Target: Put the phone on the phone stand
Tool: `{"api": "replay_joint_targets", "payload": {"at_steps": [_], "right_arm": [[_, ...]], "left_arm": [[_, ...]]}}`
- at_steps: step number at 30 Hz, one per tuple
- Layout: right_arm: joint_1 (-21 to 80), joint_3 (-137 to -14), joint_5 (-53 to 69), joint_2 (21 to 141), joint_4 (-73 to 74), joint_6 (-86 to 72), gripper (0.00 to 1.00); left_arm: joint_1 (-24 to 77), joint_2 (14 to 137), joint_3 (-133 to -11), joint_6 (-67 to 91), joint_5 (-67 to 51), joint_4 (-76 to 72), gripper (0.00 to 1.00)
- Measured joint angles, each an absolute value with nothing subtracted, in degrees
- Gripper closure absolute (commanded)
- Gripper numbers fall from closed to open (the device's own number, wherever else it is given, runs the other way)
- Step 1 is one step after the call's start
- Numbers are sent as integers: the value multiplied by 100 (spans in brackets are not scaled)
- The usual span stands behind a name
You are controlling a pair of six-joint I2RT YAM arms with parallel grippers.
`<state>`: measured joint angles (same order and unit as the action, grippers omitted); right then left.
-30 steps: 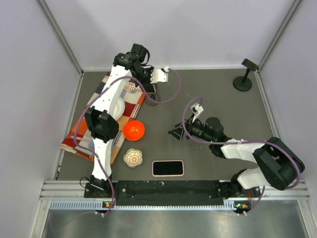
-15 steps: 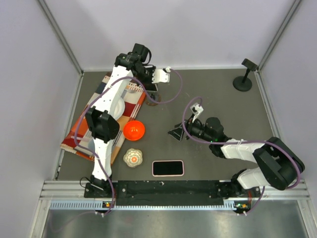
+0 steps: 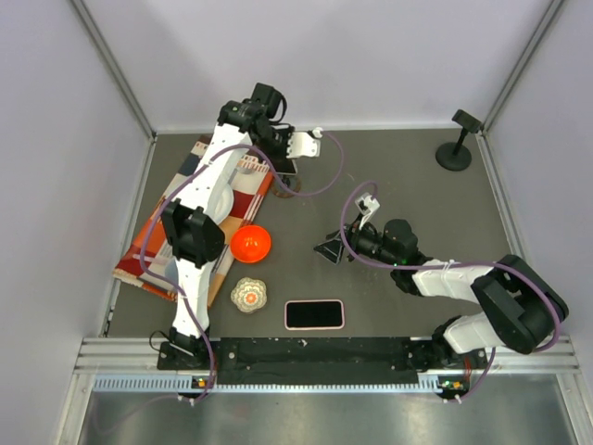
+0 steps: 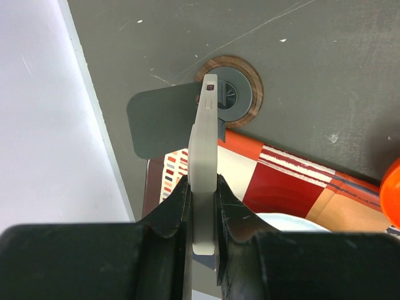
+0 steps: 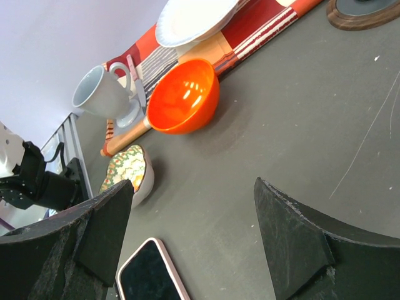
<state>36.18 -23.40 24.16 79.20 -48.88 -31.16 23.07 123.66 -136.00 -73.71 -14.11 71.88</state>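
Right end effector (image 3: pixel 331 250) spread, phone (image 3: pixel 314 314) near, base-side; left end effector (image 4: pixel 203 186) pinching white slab (image 4: pixel 204 140).

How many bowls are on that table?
2. An orange bowl lies at the striped mat's edge; a patterned bowl sits just left of the phone. The left arm may hide others.

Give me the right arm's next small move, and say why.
Probably keep the open right end effector still. One phone lies flat on the table, ungrasped, and the left end effector is clamped on the phone to be placed.
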Motion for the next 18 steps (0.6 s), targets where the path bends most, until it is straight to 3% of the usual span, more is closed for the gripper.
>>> {"api": "replay_joint_targets", "payload": {"at_steps": [18], "right_arm": [[3618,-2340,2475,7933,-5024,-3116,22]], "left_arm": [[2307,12372,-13531,-7336,-1310,7244,100]]}}
